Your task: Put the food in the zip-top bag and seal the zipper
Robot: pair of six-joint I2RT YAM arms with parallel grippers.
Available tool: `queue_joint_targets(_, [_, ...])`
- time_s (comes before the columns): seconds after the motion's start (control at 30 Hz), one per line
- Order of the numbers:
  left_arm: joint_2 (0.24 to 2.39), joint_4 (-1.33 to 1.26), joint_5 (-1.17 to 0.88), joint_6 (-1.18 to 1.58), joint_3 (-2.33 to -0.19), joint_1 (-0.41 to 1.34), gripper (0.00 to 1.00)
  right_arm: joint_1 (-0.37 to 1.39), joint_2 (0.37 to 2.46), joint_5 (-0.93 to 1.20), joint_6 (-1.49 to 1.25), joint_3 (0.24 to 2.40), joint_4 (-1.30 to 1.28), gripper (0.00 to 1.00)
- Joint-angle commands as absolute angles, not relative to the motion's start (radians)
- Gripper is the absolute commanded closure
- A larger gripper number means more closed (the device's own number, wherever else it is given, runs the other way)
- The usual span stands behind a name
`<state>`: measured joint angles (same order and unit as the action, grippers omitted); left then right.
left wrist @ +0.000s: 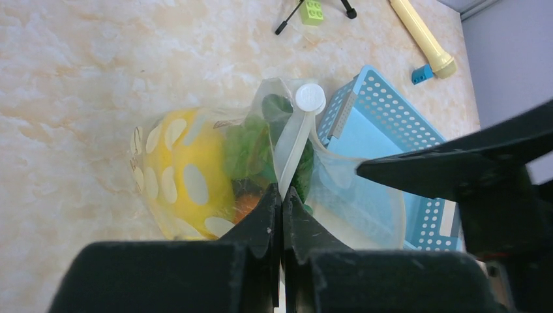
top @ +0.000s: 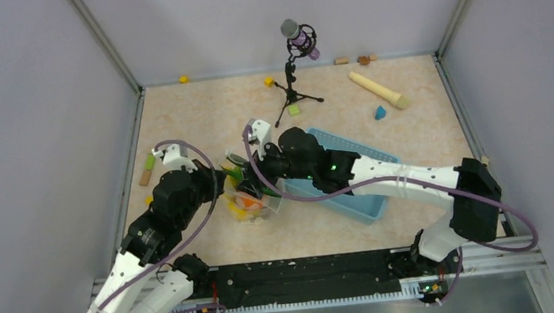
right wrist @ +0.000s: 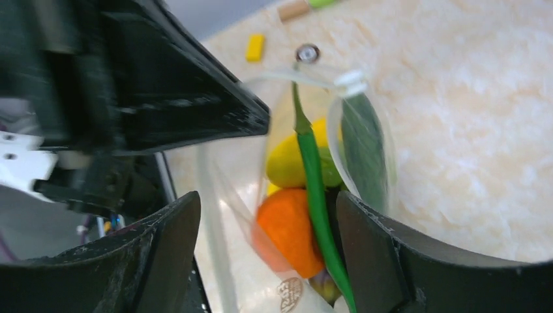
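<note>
Marbled tabletop (top: 201, 118): zip-top bag (top: 251, 201) holding food (left wrist: 182, 169) lies toward the near edge. Left gripper (left wrist: 282, 195) jaws clamp the zipper (left wrist: 290, 147); right gripper (right wrist: 267, 208) jaws stand open astride the bag.

There were two robot arms, a left arm (top: 171, 205) and a right arm (top: 383, 173). There was one zip-top bag (left wrist: 365, 208). Inside it one yellow oval fruit (left wrist: 179, 173) and one orange (right wrist: 290, 228) could be counted, but the green pieces overlapped too much to count. Also present were one light blue basket (top: 355, 201), one microphone on a tripod (top: 300, 43) and one beige wooden cylinder (top: 379, 89). Loose on the table lay three yellow blocks (top: 184, 79) (top: 268, 81), two green blocks (top: 293, 110) (top: 150, 161), one blue block (top: 380, 112) and one tan block (top: 145, 178).
</note>
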<state>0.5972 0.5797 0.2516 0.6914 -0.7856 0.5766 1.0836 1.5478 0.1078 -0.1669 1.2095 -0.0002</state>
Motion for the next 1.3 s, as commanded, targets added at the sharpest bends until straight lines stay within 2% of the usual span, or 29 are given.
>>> queue_joint_targets(0.0, [0.576, 0.52, 0.276, 0.727, -0.779, 0.573, 1.0, 1.079, 1.44, 0.194, -0.177, 1.175, 0.12, 0.24])
queue_joint_targets(0.33, [0.544, 0.474, 0.273, 0.735, -0.721, 0.573, 1.0, 1.079, 1.26, -0.186, -0.234, 0.965, 0.094, 0.25])
queue_joint_targets(0.53, [0.544, 0.468, 0.261, 0.739, -0.714, 0.572, 1.0, 1.078, 1.317, -0.233, -0.267, 0.942, 0.081, 0.3])
queue_joint_targets(0.63, [0.544, 0.468, 0.256, 0.744, -0.709, 0.572, 1.0, 1.077, 1.363, -0.258, -0.267, 0.962, 0.076, 0.38])
queue_joint_targets(0.67, [0.544, 0.469, 0.255, 0.745, -0.708, 0.572, 1.0, 1.077, 1.374, -0.26, -0.255, 0.97, 0.078, 0.48])
queue_joint_targets(0.73, [0.545, 0.471, 0.251, 0.746, -0.708, 0.572, 1.0, 1.075, 1.394, -0.26, -0.226, 0.989, 0.09, 0.83])
queue_joint_targets(0.8, [0.548, 0.471, 0.246, 0.746, -0.708, 0.572, 1.0, 1.075, 1.407, -0.261, -0.199, 1.01, 0.098, 0.98])
queue_joint_targets(1.0, [0.58, 0.45, 0.216, 0.758, -0.717, 0.573, 1.0, 1.057, 1.448, -0.202, -0.123, 1.068, 0.159, 1.0])
queue_joint_targets(1.27, [0.678, 0.263, 0.065, 0.793, -0.694, 0.572, 1.0, 1.03, 1.502, -0.053, -0.02, 1.154, 0.16, 1.0])
